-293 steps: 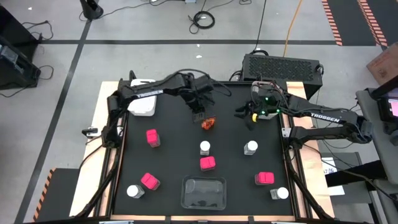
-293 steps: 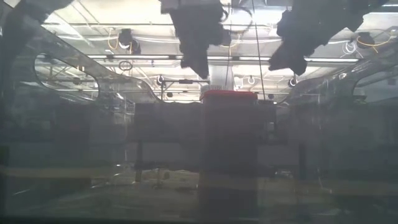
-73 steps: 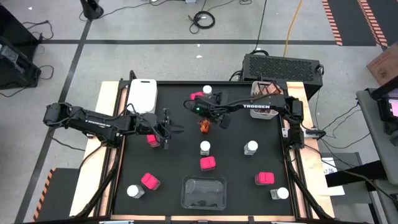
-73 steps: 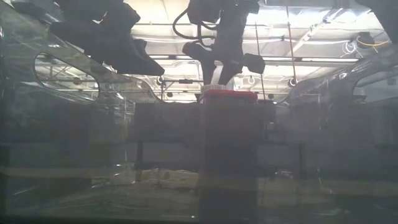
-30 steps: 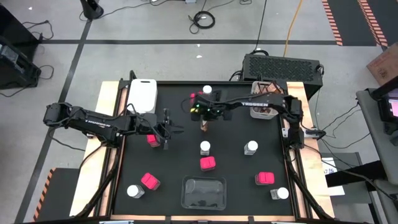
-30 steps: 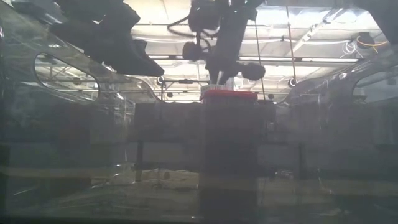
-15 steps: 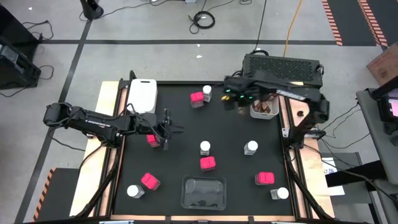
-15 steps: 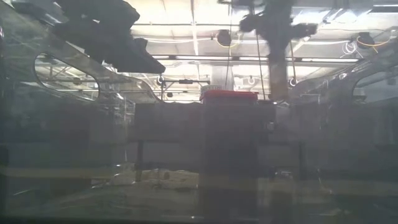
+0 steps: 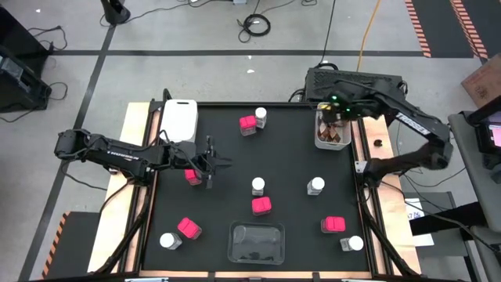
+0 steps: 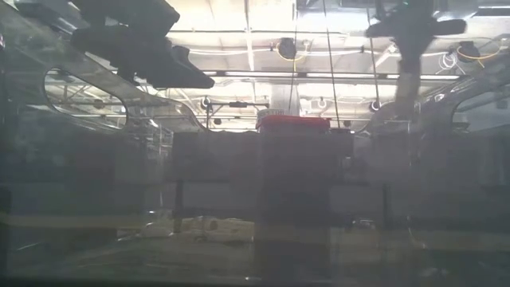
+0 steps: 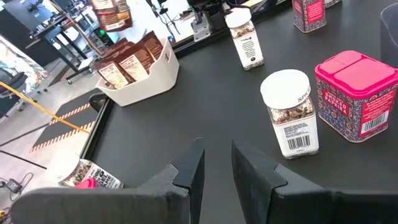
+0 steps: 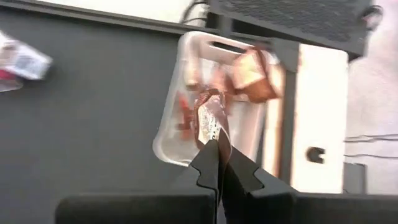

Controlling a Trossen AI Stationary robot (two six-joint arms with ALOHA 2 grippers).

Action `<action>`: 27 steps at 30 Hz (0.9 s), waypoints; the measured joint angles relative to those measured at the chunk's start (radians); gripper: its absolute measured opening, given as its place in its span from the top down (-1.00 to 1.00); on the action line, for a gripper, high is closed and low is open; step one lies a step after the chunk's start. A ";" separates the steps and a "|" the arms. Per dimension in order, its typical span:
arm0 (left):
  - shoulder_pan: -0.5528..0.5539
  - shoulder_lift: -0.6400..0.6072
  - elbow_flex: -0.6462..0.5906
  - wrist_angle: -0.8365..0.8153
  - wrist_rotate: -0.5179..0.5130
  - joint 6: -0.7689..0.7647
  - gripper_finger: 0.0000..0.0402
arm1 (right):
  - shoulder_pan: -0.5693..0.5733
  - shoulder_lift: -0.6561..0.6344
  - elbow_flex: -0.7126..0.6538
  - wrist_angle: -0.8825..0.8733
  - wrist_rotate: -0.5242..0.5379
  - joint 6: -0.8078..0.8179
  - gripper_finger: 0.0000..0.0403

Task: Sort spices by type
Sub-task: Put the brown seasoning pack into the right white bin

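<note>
Right claw (image 12: 219, 144) pinches brown packet (image 12: 210, 121) above white tray (image 9: 332, 131) at table edge; left claw (image 11: 214, 163) narrow, empty.

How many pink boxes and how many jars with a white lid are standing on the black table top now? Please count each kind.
pink boxes: 5
white-lid jars: 5
Total: 10
</note>
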 joint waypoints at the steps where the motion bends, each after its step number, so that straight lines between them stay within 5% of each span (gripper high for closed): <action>1: 0.000 0.000 0.000 0.001 0.000 0.000 0.58 | -0.015 -0.021 -0.026 0.001 0.011 -0.009 1.00; 27: 0.000 0.000 0.000 0.027 -0.011 -0.023 0.58 | -0.144 -0.091 -0.469 0.218 0.001 -0.103 1.00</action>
